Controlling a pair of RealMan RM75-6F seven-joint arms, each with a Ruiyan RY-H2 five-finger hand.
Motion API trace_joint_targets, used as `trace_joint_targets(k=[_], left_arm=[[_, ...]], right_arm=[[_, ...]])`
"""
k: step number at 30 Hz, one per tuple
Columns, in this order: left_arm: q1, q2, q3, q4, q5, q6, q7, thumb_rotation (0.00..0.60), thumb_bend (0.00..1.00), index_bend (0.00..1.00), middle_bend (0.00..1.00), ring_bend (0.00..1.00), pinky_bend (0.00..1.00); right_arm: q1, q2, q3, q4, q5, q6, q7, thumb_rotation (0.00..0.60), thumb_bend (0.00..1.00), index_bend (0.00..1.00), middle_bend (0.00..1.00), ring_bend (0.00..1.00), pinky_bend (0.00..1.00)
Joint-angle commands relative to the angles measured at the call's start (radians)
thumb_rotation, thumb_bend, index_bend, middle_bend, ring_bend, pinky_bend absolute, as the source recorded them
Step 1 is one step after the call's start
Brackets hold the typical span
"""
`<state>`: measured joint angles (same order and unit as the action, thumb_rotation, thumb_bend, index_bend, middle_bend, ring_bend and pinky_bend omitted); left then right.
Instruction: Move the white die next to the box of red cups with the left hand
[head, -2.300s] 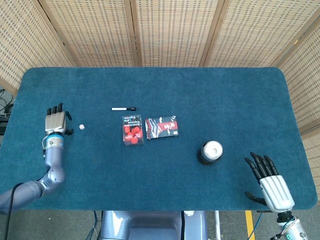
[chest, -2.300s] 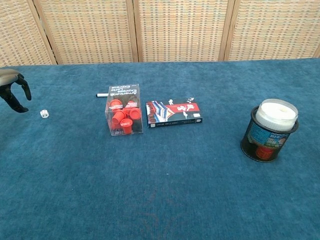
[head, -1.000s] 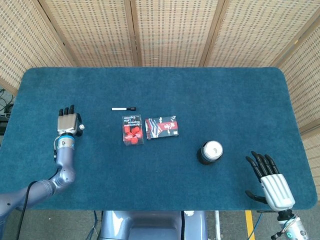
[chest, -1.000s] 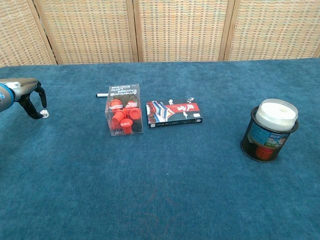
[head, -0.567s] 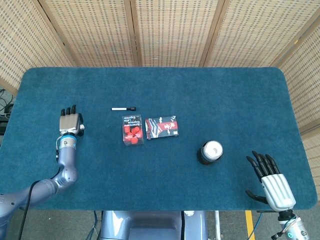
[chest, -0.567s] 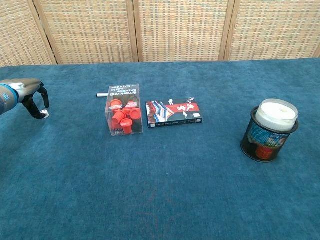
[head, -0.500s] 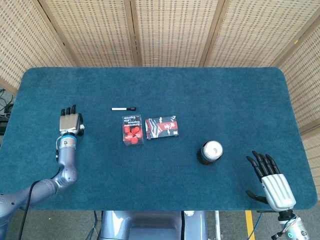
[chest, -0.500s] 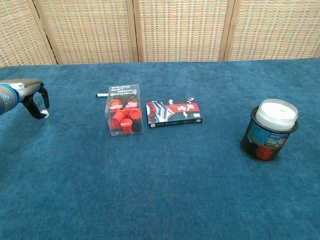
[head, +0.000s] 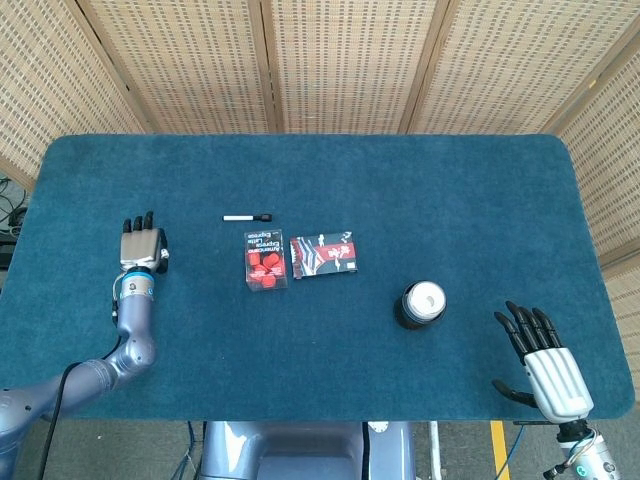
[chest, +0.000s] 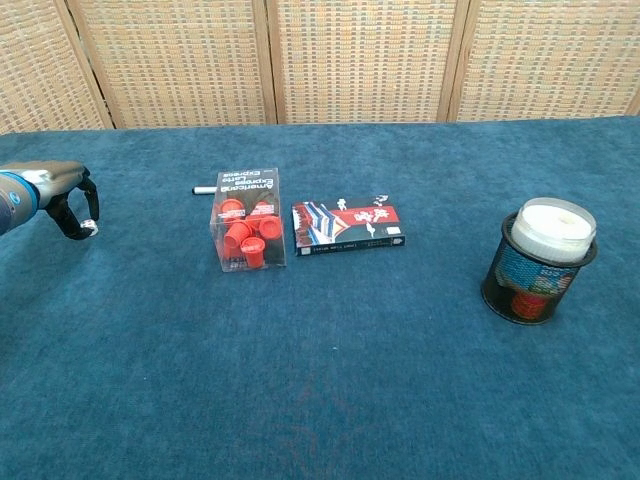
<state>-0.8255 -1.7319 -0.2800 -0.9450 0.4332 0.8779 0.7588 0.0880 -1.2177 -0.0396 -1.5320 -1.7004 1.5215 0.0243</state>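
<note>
The white die (chest: 91, 228) sits on the blue cloth at the far left; in the head view only a white speck of the die (head: 163, 256) shows by my left hand. My left hand (head: 141, 246) (chest: 70, 203) reaches down over it, its dark fingertips curled around the die and pinching it against the cloth. The clear box of red cups (head: 266, 261) (chest: 248, 225) stands well to the right of the die. My right hand (head: 543, 366) hovers open, fingers spread, at the near right corner, seen in the head view alone.
A flat card box (head: 324, 254) (chest: 348, 228) lies just right of the cup box. A white marker (head: 247, 217) (chest: 205, 189) lies behind the cup box. A black mesh cup with a white jar (head: 421, 304) (chest: 540, 258) stands at the right.
My left hand moved right from the table's left edge to the die and curled its fingers around it. The die has stayed where it was. The right hand is unchanged.
</note>
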Motion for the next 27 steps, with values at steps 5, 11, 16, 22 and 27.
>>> trace_joint_targets(k=[5, 11, 16, 22, 27], left_arm=[[0.000, -0.001, 0.001, -0.004, 0.002, 0.001, 0.007, 0.600, 0.41, 0.43, 0.00, 0.00, 0.00], [0.003, -0.002, 0.004, -0.007, 0.005, 0.003, 0.012, 0.600, 0.41, 0.45, 0.00, 0.00, 0.00], [0.005, 0.001, 0.004, -0.010, 0.007, 0.005, 0.015, 0.600, 0.42, 0.47, 0.00, 0.00, 0.00], [0.007, 0.001, 0.007, -0.011, 0.006, 0.003, 0.021, 0.600, 0.43, 0.49, 0.00, 0.00, 0.00], [0.007, 0.005, 0.006, -0.017, 0.014, 0.006, 0.017, 0.600, 0.43, 0.50, 0.00, 0.00, 0.00]], right_arm=[[-0.001, 0.001, 0.001, 0.000, 0.001, 0.003, 0.002, 0.600, 0.18, 0.02, 0.00, 0.00, 0.00], [-0.002, 0.002, 0.003, 0.002, 0.001, 0.007, 0.005, 0.600, 0.18, 0.02, 0.00, 0.00, 0.00], [-0.002, 0.001, 0.003, 0.003, 0.001, 0.007, 0.006, 0.600, 0.18, 0.02, 0.00, 0.00, 0.00], [-0.003, 0.001, 0.004, 0.003, 0.001, 0.009, 0.007, 0.600, 0.18, 0.02, 0.00, 0.00, 0.00], [-0.002, 0.001, 0.005, 0.003, 0.003, 0.007, 0.006, 0.600, 0.18, 0.02, 0.00, 0.00, 0.00]])
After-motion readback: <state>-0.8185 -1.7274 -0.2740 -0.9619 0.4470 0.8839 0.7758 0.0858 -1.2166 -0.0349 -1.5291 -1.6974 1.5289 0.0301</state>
